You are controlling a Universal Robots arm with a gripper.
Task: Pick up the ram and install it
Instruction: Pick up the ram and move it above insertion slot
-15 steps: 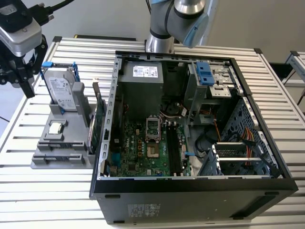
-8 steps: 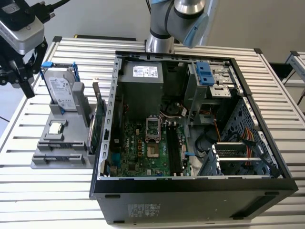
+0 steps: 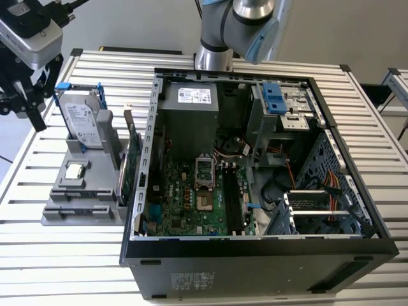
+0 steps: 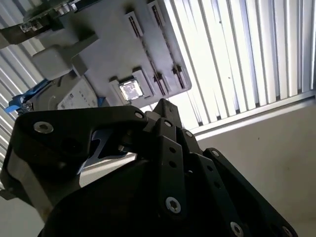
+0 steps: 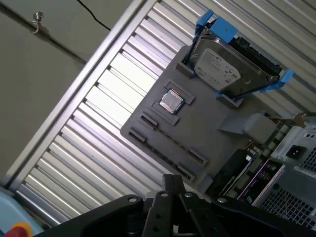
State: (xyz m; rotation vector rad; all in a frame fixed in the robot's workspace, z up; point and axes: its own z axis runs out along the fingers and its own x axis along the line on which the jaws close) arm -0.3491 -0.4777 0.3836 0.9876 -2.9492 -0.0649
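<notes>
So in the exterior view the gripper (image 3: pixel 27 105) hangs off the gray holder's (image 3: pixel 54 213) outer edge, up by the hard drive (image 3: pixel 83 121). The ram (image 3: pixel 123 182) looks like the thin dark sticks in the two slotted mounts at the holder's front end, long axis across the holder. They sit apart from the bigger card beside the open case. The first wrist view adds the holder's short grooves and the square chip (image 5: pixel 171 101). The second wrist view gets that chip too. Can't tell how open the jaws are.
</notes>
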